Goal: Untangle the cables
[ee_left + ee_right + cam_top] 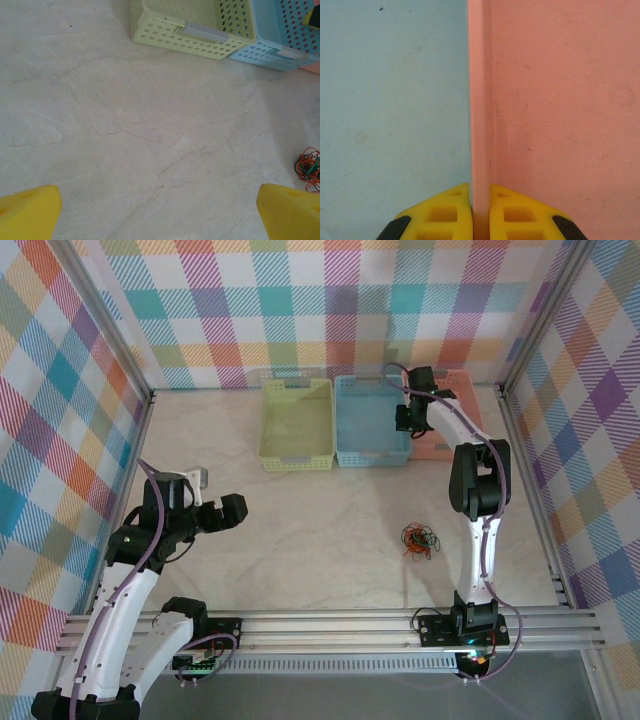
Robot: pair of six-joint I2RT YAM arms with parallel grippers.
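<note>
The cables lie in a small knot of orange-red, black and green strands on the bench. They sit well apart from the blue basket, on its near side and a little to its right. A green basket stands against the blue basket's left side, and a pink basket sits against its right side.

The right hand reaches over the blue basket's right edge. Its yellow fingers are drawn close together and clamped on the pink basket's wall where it meets the blue one.

The left hand hangs over bare bench, well to the near left of the blue basket. Its fingers are spread wide apart and hold nothing.
</note>
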